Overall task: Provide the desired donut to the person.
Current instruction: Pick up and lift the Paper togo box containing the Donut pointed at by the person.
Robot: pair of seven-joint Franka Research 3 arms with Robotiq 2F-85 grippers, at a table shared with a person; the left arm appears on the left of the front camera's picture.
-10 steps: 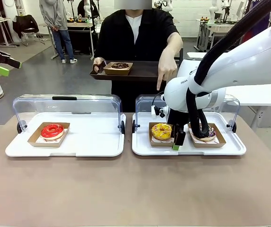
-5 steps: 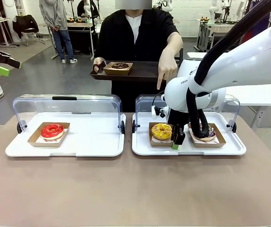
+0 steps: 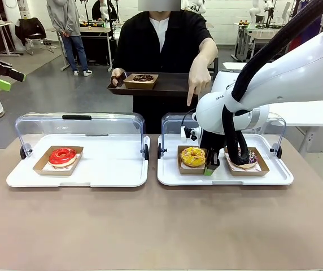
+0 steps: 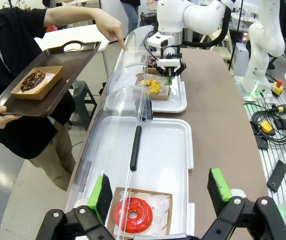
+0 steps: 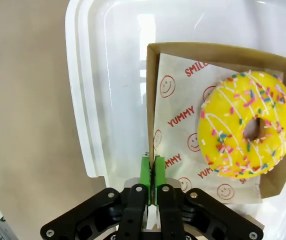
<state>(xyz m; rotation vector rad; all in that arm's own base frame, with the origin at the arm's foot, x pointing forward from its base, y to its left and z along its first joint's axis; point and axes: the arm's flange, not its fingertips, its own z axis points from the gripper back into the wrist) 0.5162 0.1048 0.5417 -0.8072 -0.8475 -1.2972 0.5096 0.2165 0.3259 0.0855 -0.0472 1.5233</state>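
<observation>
A yellow sprinkled donut (image 3: 192, 156) (image 5: 245, 125) (image 4: 152, 86) lies in a cardboard box (image 5: 150, 100) on the right white tray (image 3: 263, 176). My right gripper (image 3: 210, 167) (image 5: 152, 172) is shut on that box's side wall, its green pads pinching the cardboard edge. The person (image 3: 161, 39) points a finger (image 3: 197, 84) (image 4: 114, 36) down toward this donut and holds a brown serving tray (image 3: 170, 86) carrying a chocolate donut (image 3: 143, 78). My left gripper (image 3: 0, 76) (image 4: 160, 187) hangs open, high at the far left, above a red donut (image 4: 133, 215).
The red donut (image 3: 62, 156) sits in its box on the left white tray (image 3: 110, 169). A dark sprinkled donut (image 3: 251, 158) lies partly behind my right arm. Both trays have clear lids (image 3: 77, 127) raised at the back. Bare brown tabletop (image 3: 161, 226) lies in front.
My right gripper's jaws have closed onto the wall of the yellow donut's box. The left arm and the person's pointing hand have stayed put.
</observation>
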